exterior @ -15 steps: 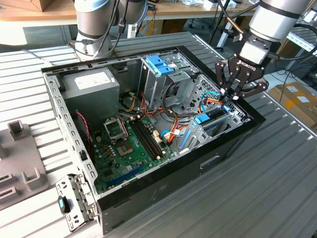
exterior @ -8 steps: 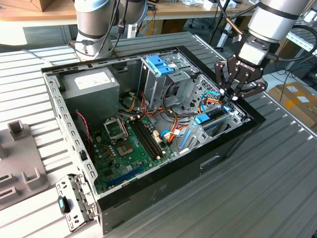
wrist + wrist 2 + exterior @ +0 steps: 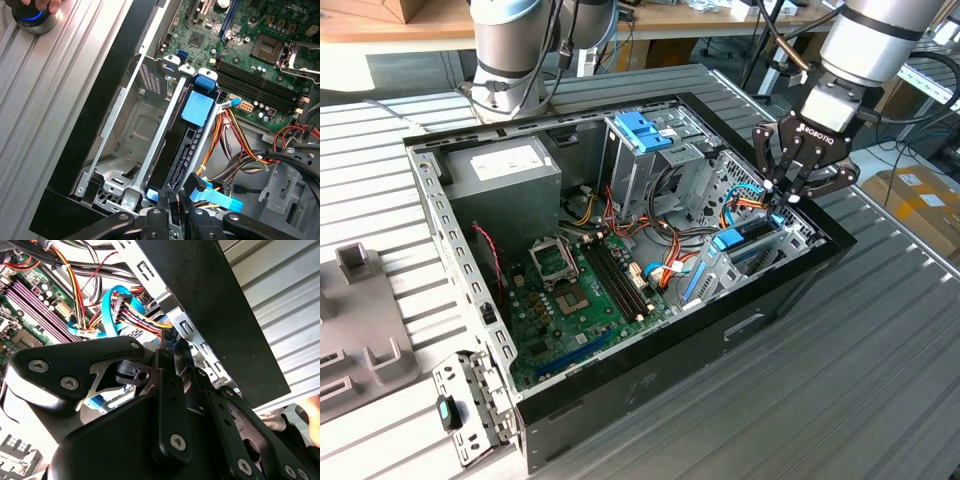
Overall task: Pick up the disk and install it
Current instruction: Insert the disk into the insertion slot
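Your gripper [image 3: 782, 192] hung over the steel drive cage [image 3: 125, 130] at the corner of the open black computer case [image 3: 720, 350] nearest the exterior view's right. The case lay on a ribbed metal table [image 3: 880, 400]. The disk [image 3: 182, 150] stood edge-on in a cage slot, a thin dark slab with a smooth blue plastic tab [image 3: 200, 107] on its rail. The gripper sat right at the disk's end, but you couldn't tell whether it was clamped or loose. Bundled orange and yellow cables [image 3: 235, 135] ran beside the slot, near the green motherboard [image 3: 570, 300].

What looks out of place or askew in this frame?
Nothing stands out. The gripper sits at the drive bay inside the open PC case, the disk lines up with the bay rails, and the cables lie loose but untangled.
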`<state>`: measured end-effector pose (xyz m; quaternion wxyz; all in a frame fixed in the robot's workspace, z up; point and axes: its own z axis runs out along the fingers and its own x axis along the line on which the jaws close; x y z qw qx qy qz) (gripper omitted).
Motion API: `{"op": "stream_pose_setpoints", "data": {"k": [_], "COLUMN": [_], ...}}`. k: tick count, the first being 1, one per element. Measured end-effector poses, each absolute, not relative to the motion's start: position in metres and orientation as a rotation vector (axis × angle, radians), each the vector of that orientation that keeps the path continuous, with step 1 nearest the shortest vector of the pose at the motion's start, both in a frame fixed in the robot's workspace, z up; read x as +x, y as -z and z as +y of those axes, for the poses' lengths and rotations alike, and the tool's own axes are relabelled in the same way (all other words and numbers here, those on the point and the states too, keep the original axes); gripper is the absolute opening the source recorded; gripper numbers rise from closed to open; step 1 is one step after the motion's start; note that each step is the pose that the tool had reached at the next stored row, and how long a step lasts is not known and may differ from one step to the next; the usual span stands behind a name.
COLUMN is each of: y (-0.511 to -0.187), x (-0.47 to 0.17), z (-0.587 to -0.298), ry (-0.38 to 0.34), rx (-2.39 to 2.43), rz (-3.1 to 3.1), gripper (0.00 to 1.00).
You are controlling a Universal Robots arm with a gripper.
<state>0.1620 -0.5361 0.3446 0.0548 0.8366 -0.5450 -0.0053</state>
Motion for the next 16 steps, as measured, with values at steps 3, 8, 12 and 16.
{"op": "stream_pose_setpoints", "data": {"k": [3,8,12,16], "y": [-0.3445,-0.3445,-0.3445,-0.3443], "x": [0.162,0.162,0.162,0.1616], "z": [-0.5361,-0.5361,-0.5361,-0.5361], "ry": [0.016,0.016,0.016,0.017], "rx": [2.541,2.541,2.54,2.541], "rz": [-1.655,-1.655,-1.655,-1.655], "gripper": [0.24,0.16,0.16,0.16]}}
